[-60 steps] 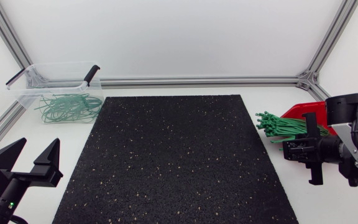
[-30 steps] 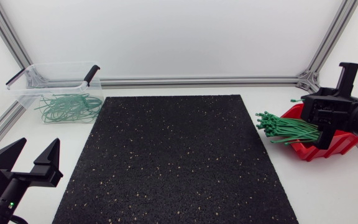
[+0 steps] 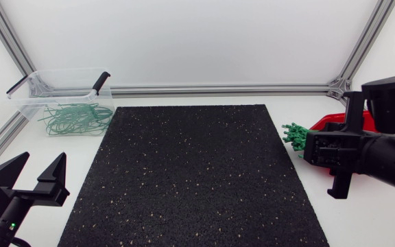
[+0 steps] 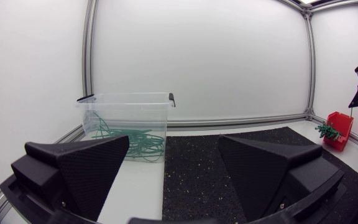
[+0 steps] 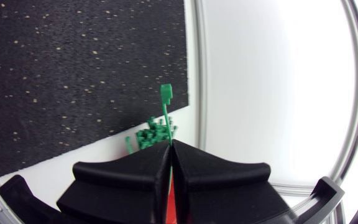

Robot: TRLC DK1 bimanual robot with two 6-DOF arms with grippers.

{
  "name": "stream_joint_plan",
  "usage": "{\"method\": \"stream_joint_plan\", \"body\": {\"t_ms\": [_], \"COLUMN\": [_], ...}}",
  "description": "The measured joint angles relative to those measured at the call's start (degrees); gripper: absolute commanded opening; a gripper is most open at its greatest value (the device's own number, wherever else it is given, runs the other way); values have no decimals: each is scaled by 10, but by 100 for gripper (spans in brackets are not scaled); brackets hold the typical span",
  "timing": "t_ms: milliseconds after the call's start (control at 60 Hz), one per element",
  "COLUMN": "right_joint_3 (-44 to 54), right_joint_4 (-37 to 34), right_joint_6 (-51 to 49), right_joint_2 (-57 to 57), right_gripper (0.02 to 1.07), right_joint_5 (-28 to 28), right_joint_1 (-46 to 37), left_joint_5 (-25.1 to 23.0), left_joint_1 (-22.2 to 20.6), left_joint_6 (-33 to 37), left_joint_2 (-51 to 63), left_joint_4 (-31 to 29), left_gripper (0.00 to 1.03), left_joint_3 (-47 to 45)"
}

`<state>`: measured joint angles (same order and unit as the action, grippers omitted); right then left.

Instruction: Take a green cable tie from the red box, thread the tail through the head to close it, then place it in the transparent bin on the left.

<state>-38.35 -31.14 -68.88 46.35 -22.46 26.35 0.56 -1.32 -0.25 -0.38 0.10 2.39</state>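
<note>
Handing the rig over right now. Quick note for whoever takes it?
Right tool: shut on one green plastic cable tie, head sticking out ahead of it, above the bundle of green ties at the red plastic box.
Left tool: open, empty, near left of the white table.
Transparent plastic bin: far left, holds looped green ties.
Done: one tie gripped. Left: thread tail through head, place in bin.

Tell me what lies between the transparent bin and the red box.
Head view: the bare black mat, then green cable ties jutting from the red box.
</note>
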Motion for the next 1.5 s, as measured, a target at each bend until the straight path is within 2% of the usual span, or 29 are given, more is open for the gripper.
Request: {"method": "stream_joint_plan", "body": {"t_ms": [133,217,300,383,483,733,967,1117,1283,1383,1500], "right_joint_3": [-42,-73,-104,-130,-178,-273,-275,-275,-258,-250,-246], "right_joint_4": [-147,-204,-259,-284,-313,-338,-334,-333,-317,-311,-301], "right_joint_6": [121,188,259,300,333,359,416,419,417,417,417], "right_joint_2": [37,75,118,145,180,277,303,340,375,387,392], "right_gripper": [8,8,8,8,8,8,8,8,8,8,8], "right_joint_5": [-2,18,81,140,247,535,695,765,814,839,861], "right_joint_1": [85,115,133,149,142,30,-42,-61,-66,-66,-66], "left_joint_5": [0,0,0,0,0,0,0,0,-11,-65,-171], "left_joint_1": [0,-4,-7,-7,-7,-18,-24,-36,-52,-29,43], "left_joint_6": [0,0,0,0,0,0,0,1,2,-1,-27], "left_joint_2": [0,0,0,0,0,0,0,0,3,30,112], "left_joint_4": [0,0,0,0,0,0,0,0,0,-7,-29], "left_gripper": [100,100,100,100,100,100,100,100,100,100,100], "left_joint_3": [0,0,0,0,0,0,0,0,0,10,45]}}
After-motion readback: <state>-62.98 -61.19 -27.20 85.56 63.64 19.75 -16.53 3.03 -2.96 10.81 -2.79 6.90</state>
